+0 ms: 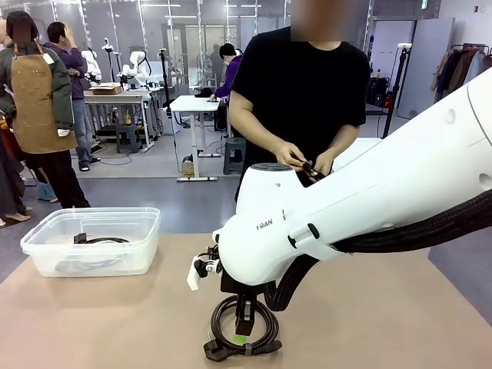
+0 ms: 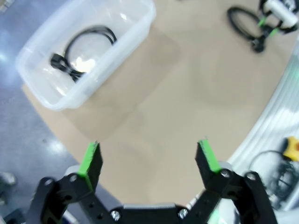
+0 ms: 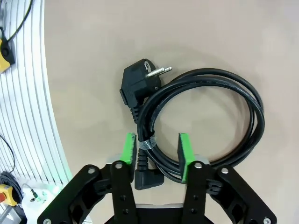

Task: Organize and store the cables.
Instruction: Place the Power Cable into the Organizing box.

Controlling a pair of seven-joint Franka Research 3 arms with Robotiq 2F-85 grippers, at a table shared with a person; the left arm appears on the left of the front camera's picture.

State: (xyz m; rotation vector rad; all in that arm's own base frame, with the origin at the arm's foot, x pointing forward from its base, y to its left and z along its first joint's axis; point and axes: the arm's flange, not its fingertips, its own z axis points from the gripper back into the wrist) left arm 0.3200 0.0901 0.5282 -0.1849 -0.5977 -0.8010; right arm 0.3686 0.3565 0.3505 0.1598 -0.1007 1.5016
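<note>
- right gripper (image 3: 156,149): black fingers, flat green pads, pointing down at the table (image 3: 210,28), which is a matte tan sheet
- jaws part-open and straddling the taped stretch of the coiled cable (image 3: 224,84). There is slack on the right-pad side, so no pinch, nothing lifted
- coiled cable: smooth black round cord, a few loops in a loose ring, lying flat on the table at the robot's near edge, middle of the front view
- tie (image 3: 146,143): thin greyish band wrapping the strands together, just beside the left pad
- plug (image 3: 136,79): chunky round black body with two shiny metal pins, resting against the outside of the ring
- angled connector (image 3: 148,177): short black moulded end, between the fingers
- left gripper (image 2: 149,157): jaws wide apart, empty, hovering above bare table
- bin (image 1: 142,246): clear plastic tub, rectangular with rounded corners, on the table's left side
- second cable (image 1: 100,241): black coil lying in the bin
- person's hands (image 1: 304,163) at the far side hold a third cable (image 1: 310,167), black, shape unclear
</note>
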